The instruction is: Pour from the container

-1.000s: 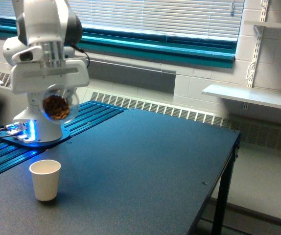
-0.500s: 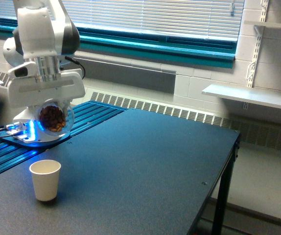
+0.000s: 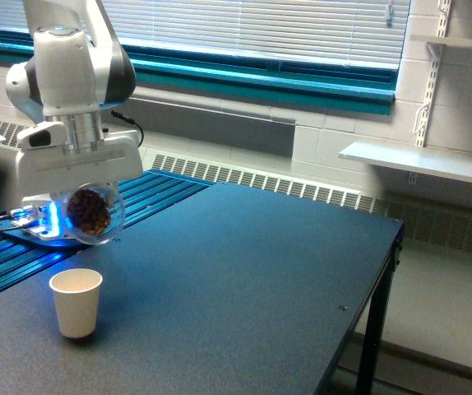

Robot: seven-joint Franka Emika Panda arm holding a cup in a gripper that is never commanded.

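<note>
**Robot arm held a jar of brown pieces above a paper cup**

A white robot arm's pincer (image 3: 88,193) was clamped on a clear, rounded glass-like jar (image 3: 93,216) with a wide mouth. The jar hung in the air, tipped onto its side, with a heap of small brown pieces (image 3: 88,211) visible through its wall. Which way its mouth faced could not be told. It hovered above and slightly toward the exterior view's right of a small white paper cup (image 3: 76,302), well clear of the rim. The cup stood upright and open on a dark speckled desk (image 3: 252,280), likely placed there to catch what was poured. Nothing was seen falling, so the pour seemed not yet begun. Behind the arm, its round base (image 3: 59,222) glowed blue. A window with white blinds (image 3: 252,29) ran along the back wall.
</note>
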